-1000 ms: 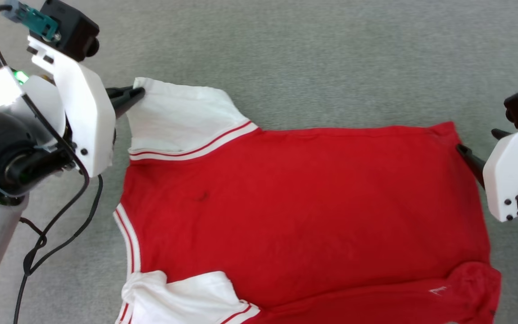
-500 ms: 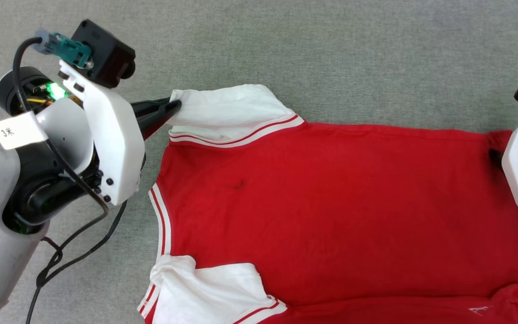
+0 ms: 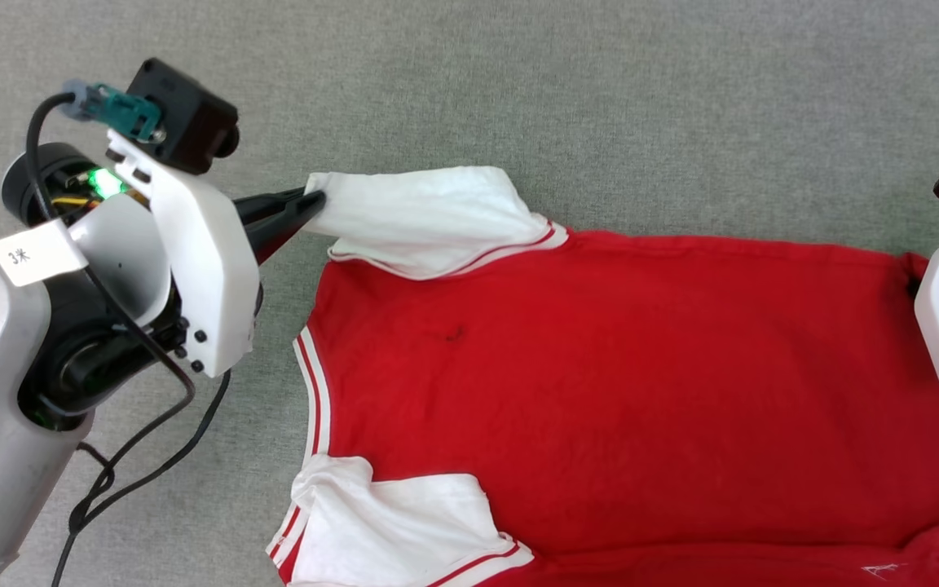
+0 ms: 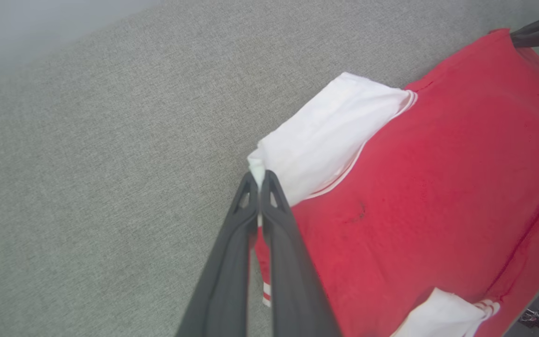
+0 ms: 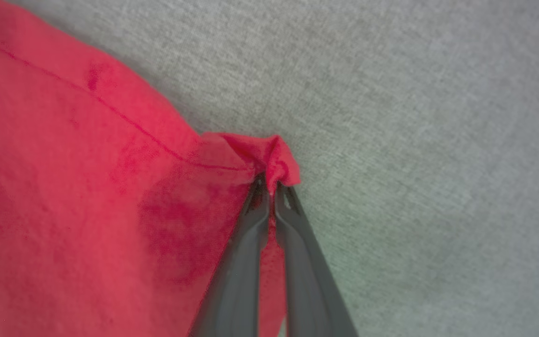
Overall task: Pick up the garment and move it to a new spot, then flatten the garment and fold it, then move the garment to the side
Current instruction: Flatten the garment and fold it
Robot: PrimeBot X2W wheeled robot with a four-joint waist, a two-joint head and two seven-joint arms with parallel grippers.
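Grey surface bore the garment; your left gripper clenched its far sleeve, your right gripper its far hem corner, likely to lift evenly.

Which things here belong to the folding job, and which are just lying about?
Job: shirt; left tool, shut on its white sleeve; right tool, shut on a red corner.
Lying about: black cable; paper tag on the arm; grey surface.

Bright, even light; soft faint shadows; right wrist view slightly blurred.
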